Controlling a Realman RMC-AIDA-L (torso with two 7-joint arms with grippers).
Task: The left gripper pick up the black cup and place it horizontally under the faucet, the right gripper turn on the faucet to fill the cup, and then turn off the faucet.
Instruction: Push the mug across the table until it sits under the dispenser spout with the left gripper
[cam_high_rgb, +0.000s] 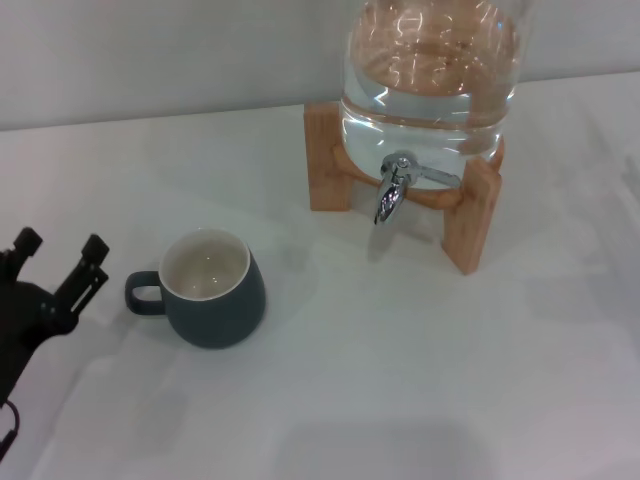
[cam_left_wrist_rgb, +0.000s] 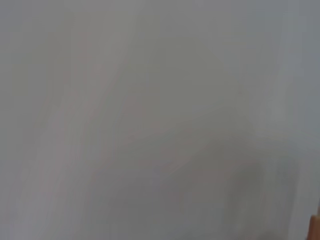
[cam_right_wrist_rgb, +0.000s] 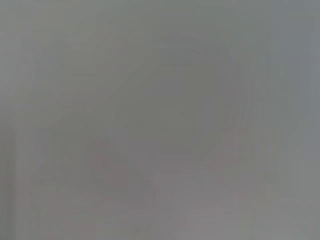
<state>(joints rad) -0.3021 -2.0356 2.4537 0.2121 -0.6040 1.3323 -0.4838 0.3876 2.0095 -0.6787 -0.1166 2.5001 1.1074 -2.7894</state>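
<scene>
While the black cup (cam_high_rgb: 212, 288) stands upright on the white worktop (cam_high_rgb: 400, 380), the left end effector (cam_high_rgb: 60, 256) sits at the left edge of the head view, just beside the cup's loop handle but not touching it. Its two black fingers (cam_high_rgb: 93, 262) are spread apart with clear space between the tips, and nothing is held between them. The cup's handle points toward that end effector, and its cream-white inside faces up.

The faucet (cam_high_rgb: 393, 190) is well apart from the cup, farther back and to the right. It projects from the front of a clear glass water jar (cam_high_rgb: 430, 75) that rests on a wooden stand (cam_high_rgb: 470, 215). The chrome spout points downward over bare worktop; the cup is not beneath it. The lever extends sideways toward the right leg of the stand.

The right end effector does not appear in any view. Both wrist views show only a featureless grey surface; a sliver of wood colour marks one edge of the left wrist view.
</scene>
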